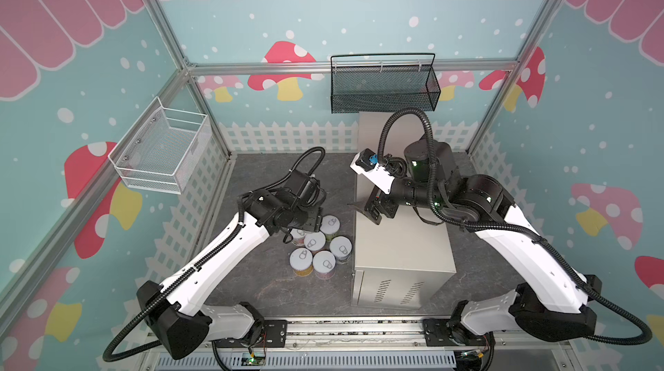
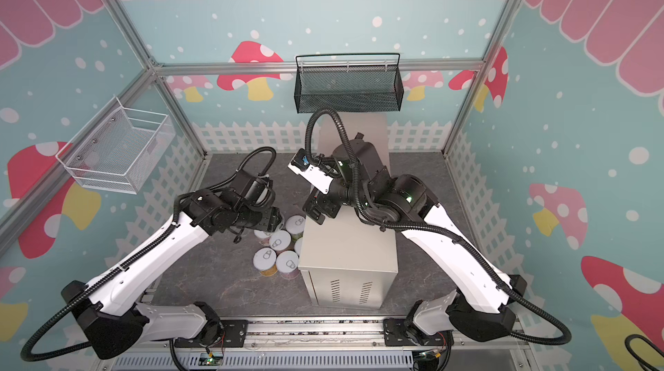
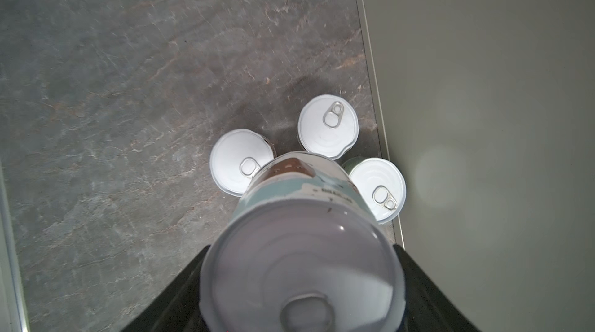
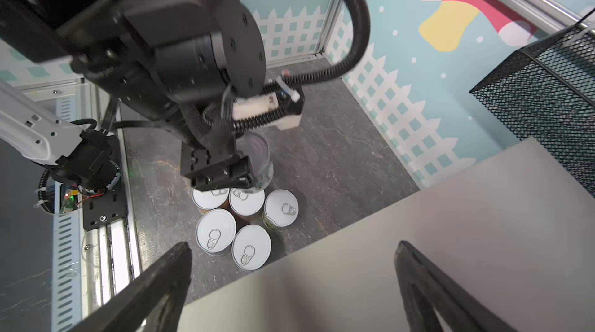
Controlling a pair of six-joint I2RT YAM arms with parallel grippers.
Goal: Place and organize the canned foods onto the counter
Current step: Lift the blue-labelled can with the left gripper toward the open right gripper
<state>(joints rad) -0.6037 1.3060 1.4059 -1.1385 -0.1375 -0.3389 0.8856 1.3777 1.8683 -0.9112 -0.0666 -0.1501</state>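
Well, early going: counter shows no can on top. Meanwhile left gripper clamps white-blue can, just left of counter. Beside it remaining cans sit clustered on floor. Over counter's left edge, right gripper gapes wide, empty.

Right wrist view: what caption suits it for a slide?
Left gripper clamps a can beside five more cans; open right gripper hovers at the counter edge.

Both top views look steeply down; wrist views, close behind left claw and right claw, share the cans.
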